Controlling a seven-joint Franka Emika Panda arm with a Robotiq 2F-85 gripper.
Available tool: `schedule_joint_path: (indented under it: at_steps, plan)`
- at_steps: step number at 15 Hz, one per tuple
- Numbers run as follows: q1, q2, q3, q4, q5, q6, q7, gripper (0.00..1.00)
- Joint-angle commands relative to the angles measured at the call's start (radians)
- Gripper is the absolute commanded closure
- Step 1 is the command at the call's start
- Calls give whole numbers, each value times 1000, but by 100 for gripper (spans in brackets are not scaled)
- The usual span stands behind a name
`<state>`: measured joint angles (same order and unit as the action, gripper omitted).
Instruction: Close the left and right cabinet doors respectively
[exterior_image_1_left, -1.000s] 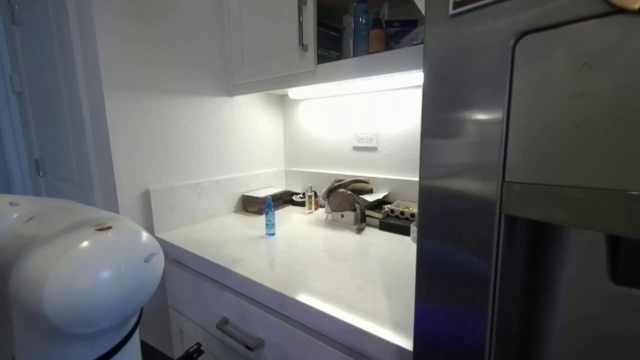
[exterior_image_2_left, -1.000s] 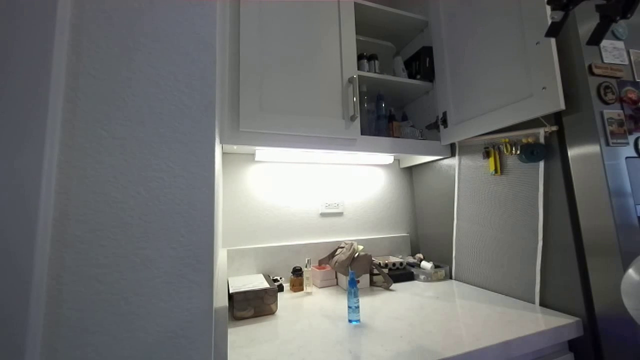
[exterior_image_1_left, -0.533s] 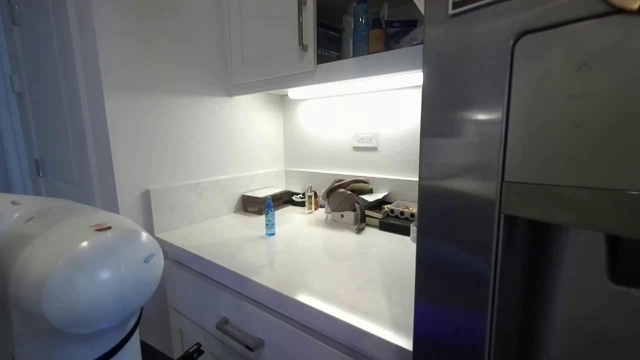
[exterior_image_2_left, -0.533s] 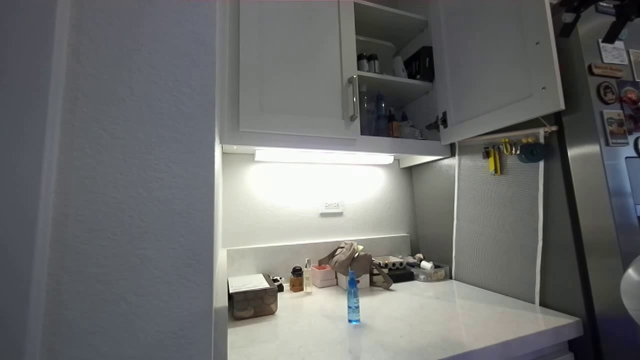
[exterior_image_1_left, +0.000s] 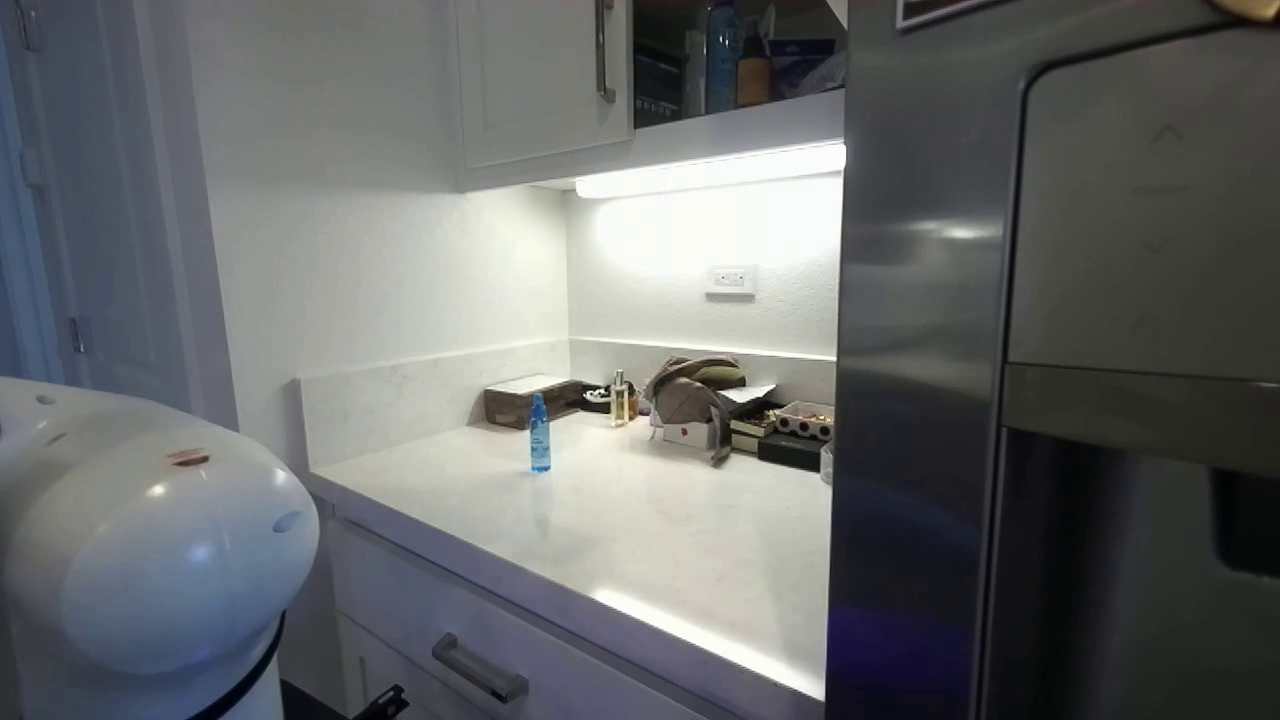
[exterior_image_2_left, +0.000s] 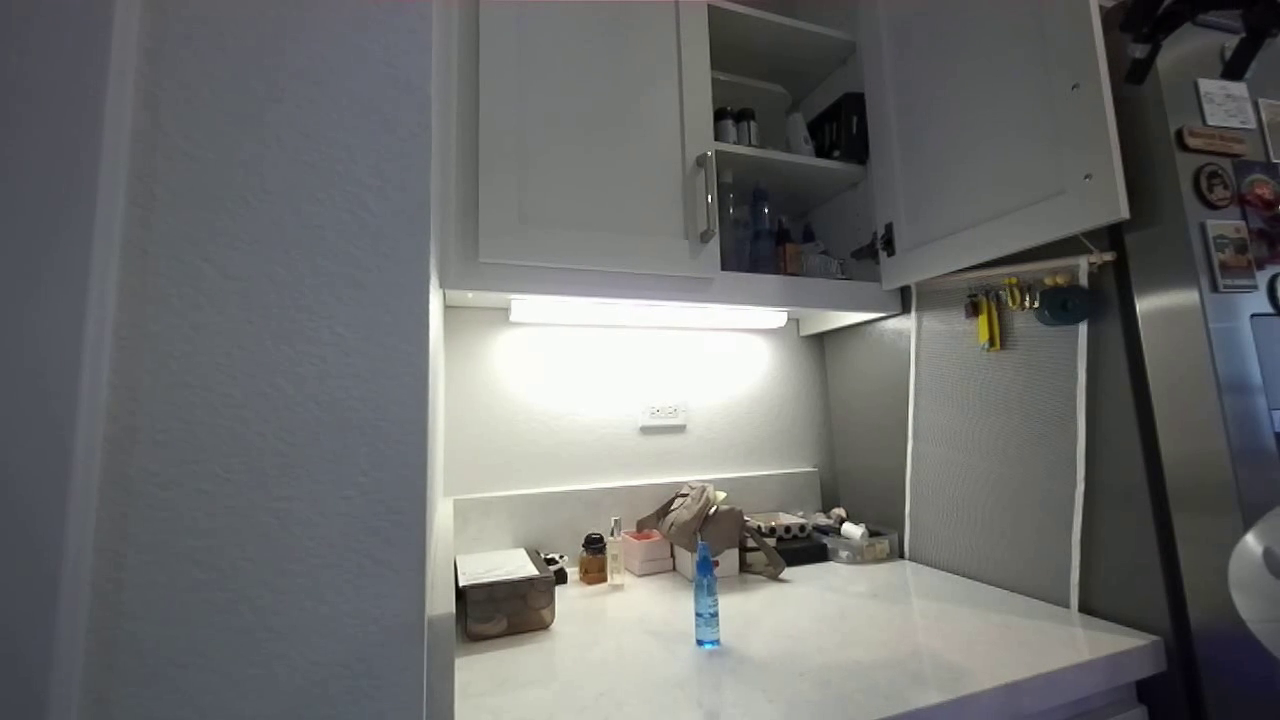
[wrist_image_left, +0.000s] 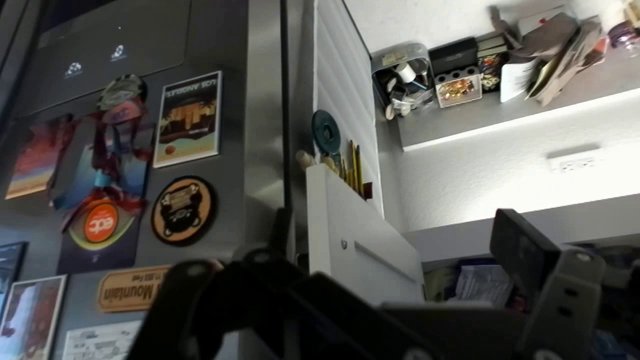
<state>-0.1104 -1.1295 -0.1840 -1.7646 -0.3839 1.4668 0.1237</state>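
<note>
The left cabinet door (exterior_image_2_left: 590, 140) is a white panel with a metal bar handle. It lies shut, flat with the cabinet front, and its lower part also shows in an exterior view (exterior_image_1_left: 545, 80). The right cabinet door (exterior_image_2_left: 990, 130) stands swung wide open, its inner face and free edge showing. In the wrist view the right door (wrist_image_left: 367, 250) appears between the fingers, its free edge nearer the left finger. My gripper (exterior_image_2_left: 1188, 70) is open and empty, just right of that door's free edge in the exterior view. I cannot tell how far the fingers are from the door.
A steel fridge (exterior_image_1_left: 920, 350) with magnets stands beside the open door. A hanging organizer (exterior_image_2_left: 1000, 440) with tools hangs below the door. A blue spray bottle (exterior_image_2_left: 707, 600) and several boxes stand on the counter (exterior_image_2_left: 850, 640). Shelves with bottles (exterior_image_2_left: 790, 165) show inside the cabinet.
The gripper has moved slightly right in an exterior view, away from the open door's edge. The white arm has shifted a little left in an exterior view. Both doors have not moved.
</note>
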Motion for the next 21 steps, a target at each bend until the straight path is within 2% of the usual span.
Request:
schedule_joint_path:
  at_steps: [1,6,14,17,21]
  plan:
    - [-56,61,-6,31,-45,42,-7,0]
    - [-74,100,-22,29,-126,93,-43,0]
    - [-58,180,-68,50,-206,195,-135,0]
    - [-46,218,-80,62,-203,242,-172,0]
    - [-6,256,-81,89,-118,221,-232,0]
